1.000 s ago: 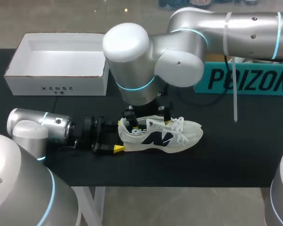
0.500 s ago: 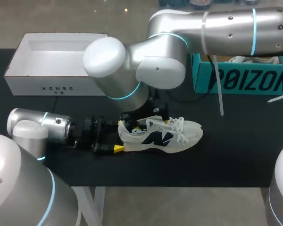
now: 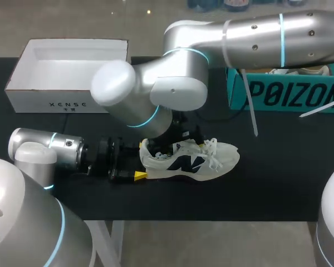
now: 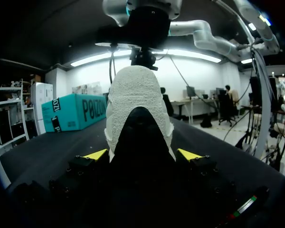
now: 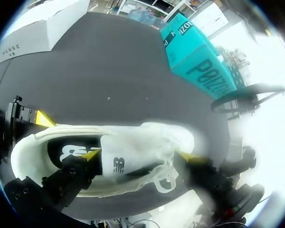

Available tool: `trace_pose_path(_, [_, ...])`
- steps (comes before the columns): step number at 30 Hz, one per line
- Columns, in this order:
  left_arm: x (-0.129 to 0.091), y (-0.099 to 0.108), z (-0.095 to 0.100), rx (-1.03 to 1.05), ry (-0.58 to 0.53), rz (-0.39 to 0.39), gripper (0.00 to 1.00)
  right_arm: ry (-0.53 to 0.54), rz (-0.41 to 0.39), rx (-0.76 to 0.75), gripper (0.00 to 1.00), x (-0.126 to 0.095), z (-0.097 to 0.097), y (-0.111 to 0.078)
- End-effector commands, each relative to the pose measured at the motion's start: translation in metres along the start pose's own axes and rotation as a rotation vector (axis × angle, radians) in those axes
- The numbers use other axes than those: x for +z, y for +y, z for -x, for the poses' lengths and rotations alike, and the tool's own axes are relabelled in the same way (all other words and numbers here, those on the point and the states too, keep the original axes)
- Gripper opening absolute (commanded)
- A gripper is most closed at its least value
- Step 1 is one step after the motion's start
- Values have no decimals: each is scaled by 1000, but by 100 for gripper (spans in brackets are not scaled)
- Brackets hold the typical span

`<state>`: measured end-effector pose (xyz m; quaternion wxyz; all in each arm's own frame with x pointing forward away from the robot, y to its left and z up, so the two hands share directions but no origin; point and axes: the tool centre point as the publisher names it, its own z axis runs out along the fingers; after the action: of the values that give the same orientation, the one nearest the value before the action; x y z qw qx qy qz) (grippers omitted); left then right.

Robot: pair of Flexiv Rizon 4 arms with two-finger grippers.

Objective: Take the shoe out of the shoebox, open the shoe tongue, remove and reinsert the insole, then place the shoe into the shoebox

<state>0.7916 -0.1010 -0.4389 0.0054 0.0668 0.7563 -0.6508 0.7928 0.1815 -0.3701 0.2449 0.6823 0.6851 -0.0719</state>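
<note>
Left gripper (image 4: 142,154) seemingly clamps shoe (image 4: 135,95) heel, near table (image 3: 267,192) front edge.

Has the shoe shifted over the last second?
No. The shoe sits where it was, heel in the left hand, same offset from the white shoebox.

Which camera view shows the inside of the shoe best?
The right wrist view: it looks down into the shoe, so the dark insole shows. The head view shows its side, the opening partly hidden behind the right arm. The left wrist view shows only the heel.
</note>
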Motion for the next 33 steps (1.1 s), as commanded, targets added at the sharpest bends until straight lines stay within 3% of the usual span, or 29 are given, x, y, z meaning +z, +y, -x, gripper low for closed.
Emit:
trace_pose_path(1, [2, 4, 1, 0, -2, 1, 0, 0, -10, 15, 100, 4, 4, 5])
trace_pose_path(19, [2, 4, 1, 0, -2, 1, 0, 2, -9, 58, 100, 2, 32, 8])
trace_pose_path(32, [2, 4, 1, 0, -2, 1, 0, 74, -8, 65, 100, -12, 45, 10])
trace_pose_path(33, [2, 4, 1, 0, -2, 1, 0, 75, -7, 64, 90, -12, 45, 10])
